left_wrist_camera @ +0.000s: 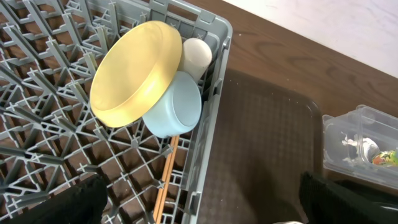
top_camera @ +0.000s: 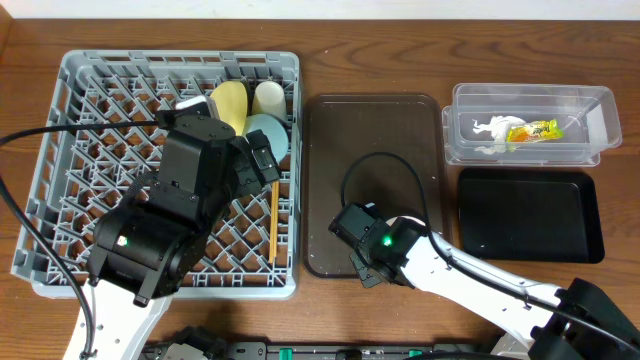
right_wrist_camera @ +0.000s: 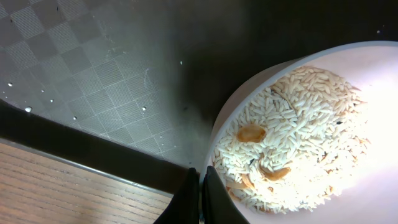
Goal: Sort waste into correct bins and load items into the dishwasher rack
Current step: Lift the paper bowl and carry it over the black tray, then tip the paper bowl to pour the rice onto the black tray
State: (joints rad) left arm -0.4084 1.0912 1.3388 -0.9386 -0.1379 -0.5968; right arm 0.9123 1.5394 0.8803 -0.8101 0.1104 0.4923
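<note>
At the middle of the near edge of the brown serving tray [top_camera: 375, 130], the right gripper [right_wrist_camera: 200, 177] has its two fingers pressed nearly together on the rim of the white bowl [right_wrist_camera: 379, 68], so it appears to be gripping the bowl by its edge. The bowl sits low over the tray and holds a heap of pale, rice-like crumbs [right_wrist_camera: 298, 124]. From overhead the bowl is mostly hidden under the wrist.

Over the dishwasher rack [top_camera: 90, 120], the left gripper [left_wrist_camera: 211, 199] hangs with its fingers spread wide and nothing between them. The yellow plate [left_wrist_camera: 134, 71], light blue bowl [left_wrist_camera: 177, 112], white cup [left_wrist_camera: 197, 55] and chopsticks [left_wrist_camera: 166, 174] already lie along the rack's right side. The napkin [top_camera: 490, 130] and wrapper [top_camera: 533, 130] are in the clear tub [top_camera: 600, 105]; the black tray [top_camera: 530, 215] looks bare.

The weak spot, I judge, is that thin pinch on one edge. A loaded bowl held this way can swing or slip as it rises, and any early tilt would scatter crumbs across the serving tray or the table before a bin is reached. Tipping too fast over the shallow black tray could also send crumbs over its low wall
</note>
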